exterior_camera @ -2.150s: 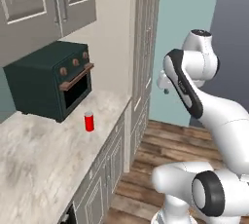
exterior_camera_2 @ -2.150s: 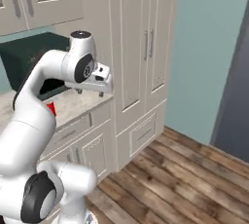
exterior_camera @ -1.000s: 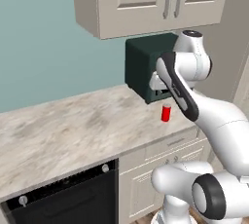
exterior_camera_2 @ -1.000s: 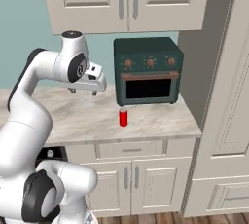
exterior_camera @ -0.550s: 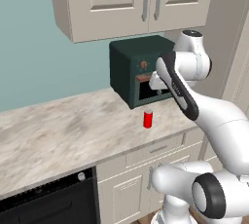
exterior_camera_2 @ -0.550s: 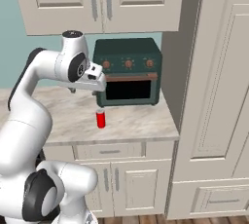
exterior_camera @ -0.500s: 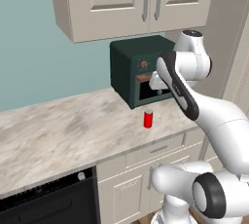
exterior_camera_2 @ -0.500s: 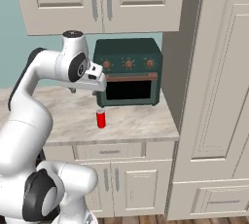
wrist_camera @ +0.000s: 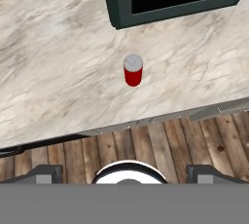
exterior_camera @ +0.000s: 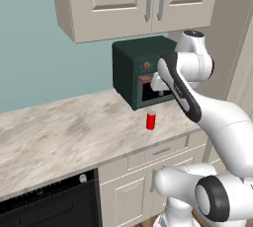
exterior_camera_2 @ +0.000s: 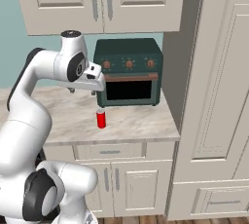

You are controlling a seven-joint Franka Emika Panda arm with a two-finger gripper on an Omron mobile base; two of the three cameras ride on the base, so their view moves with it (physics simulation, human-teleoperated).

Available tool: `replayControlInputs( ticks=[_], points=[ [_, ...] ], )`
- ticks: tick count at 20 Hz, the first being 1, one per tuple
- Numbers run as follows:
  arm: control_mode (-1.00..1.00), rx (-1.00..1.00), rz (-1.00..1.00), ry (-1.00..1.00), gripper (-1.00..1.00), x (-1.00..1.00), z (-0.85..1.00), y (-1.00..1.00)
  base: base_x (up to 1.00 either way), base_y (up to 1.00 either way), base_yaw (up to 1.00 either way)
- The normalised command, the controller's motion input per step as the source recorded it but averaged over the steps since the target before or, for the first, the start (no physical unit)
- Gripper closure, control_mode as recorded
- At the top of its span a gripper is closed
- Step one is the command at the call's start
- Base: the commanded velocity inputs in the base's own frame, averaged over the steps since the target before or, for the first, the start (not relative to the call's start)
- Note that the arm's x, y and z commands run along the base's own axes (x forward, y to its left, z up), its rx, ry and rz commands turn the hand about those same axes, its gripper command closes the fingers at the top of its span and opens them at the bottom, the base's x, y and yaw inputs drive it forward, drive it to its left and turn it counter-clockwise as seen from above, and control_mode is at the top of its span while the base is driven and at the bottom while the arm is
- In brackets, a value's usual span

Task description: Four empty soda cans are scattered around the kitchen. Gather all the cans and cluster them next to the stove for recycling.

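Red soda can (wrist_camera: 133, 70) stands upright near the counter (wrist_camera: 58, 72) edge, pincer (wrist_camera: 124, 172) released above.

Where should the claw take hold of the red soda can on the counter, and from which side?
Grip the red soda can across its round side wall, about mid-height, coming down from above on the counter-edge side. It stands upright and alone on the marble counter, with the dark green toaster oven just behind it, so a rear approach looks cramped. The claw is open, high above.
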Motion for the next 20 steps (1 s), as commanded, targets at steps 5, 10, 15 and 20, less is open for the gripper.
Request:
replayControlInputs(
  ticks=[5, 10, 15, 20],
  points=[
    [1.00, 0.00, 0.00, 0.00, -1.00, 0.00, 0.00, 0.00, 0.00, 0.00, 0.00],
    [-1.00, 0.00, 0.00, 0.00, -1.00, 0.00, 0.00, 0.00, 0.00, 0.00, 0.00],
    [-1.00, -0.02, -0.09, 0.00, -1.00, 0.15, -0.06, 0.00, 0.00, 0.00, 0.00],
    [-1.00, -0.06, -0.05, 0.00, -1.00, 0.25, -0.13, 0.00, 0.00, 0.00, 0.00]
  ],
)
